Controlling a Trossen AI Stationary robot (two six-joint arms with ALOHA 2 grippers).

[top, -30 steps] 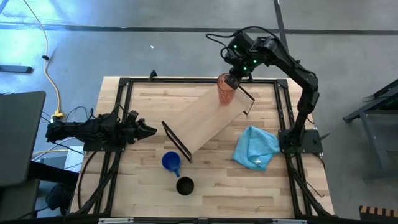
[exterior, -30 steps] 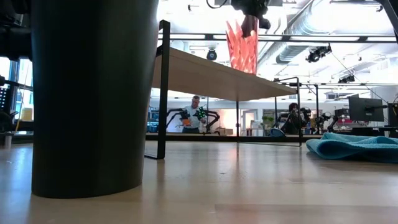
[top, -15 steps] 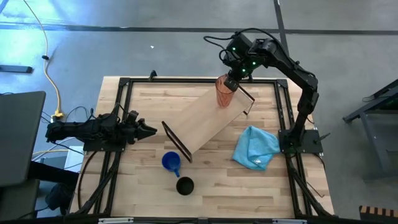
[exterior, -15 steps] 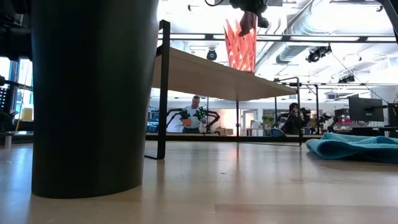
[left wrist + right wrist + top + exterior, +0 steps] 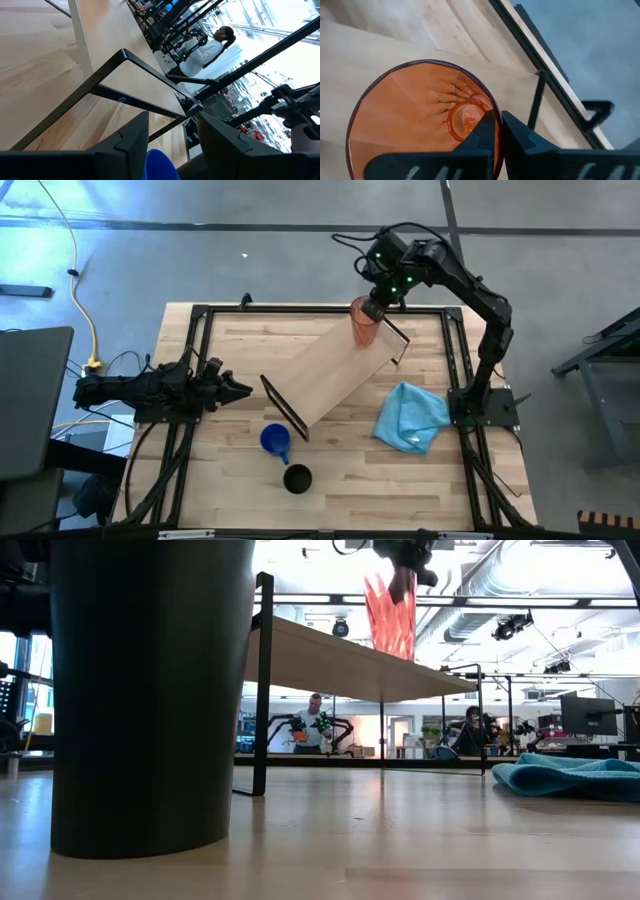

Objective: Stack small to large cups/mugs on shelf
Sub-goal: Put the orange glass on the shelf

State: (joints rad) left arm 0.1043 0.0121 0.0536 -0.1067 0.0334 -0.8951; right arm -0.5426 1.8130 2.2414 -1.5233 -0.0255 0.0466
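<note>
Across our worktop (image 5: 340, 480), right gripper (image 5: 374, 308) pinches the orange tumbler (image 5: 362, 324) on the shelf's (image 5: 330, 370) far end; blue mug (image 5: 275, 440), black cup (image 5: 297, 478) near; left gripper (image 5: 240, 389) open

On my table (image 5: 230, 350), a wooden top framed by black rails, a light blue cloth (image 5: 411, 416) lies crumpled near the right edge. A yellow cable (image 5: 76, 272) runs across the grey floor to the left. Beyond the table, a person (image 5: 316, 723) in white sits at distant workstations; monitors (image 5: 588, 715) stand at the right.
</note>
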